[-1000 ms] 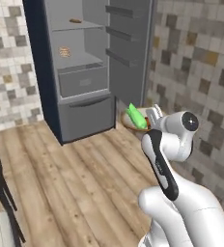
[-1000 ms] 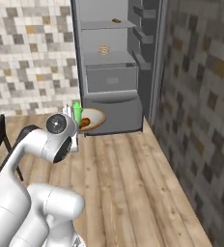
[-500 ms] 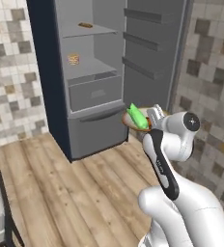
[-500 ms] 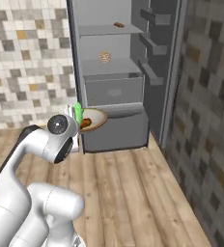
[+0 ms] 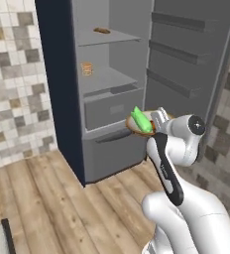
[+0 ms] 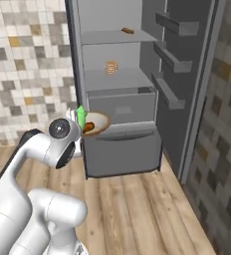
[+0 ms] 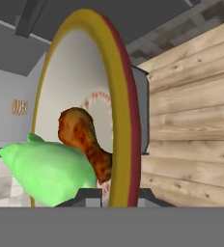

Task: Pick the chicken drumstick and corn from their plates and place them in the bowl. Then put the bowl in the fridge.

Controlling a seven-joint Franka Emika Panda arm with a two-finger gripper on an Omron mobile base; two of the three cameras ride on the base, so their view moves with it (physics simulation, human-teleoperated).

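Gripper (image 7: 115,198) pinches bowl (image 7: 119,96) rim | corn (image 7: 46,171) and chicken drumstick (image 7: 85,142) inside (carried level so nothing rolls out) | bowl before open fridge (image 5: 107,74), drawer height

We are in a kitchen. We see a tall dark fridge (image 5: 77,89) with its door (image 6: 187,74) wide open, grey shelves (image 6: 115,36) and drawers (image 6: 121,107) inside. The walls (image 5: 15,74) have little square tiles in grey, white and tan. The floor (image 6: 137,209) is light wooden boards.
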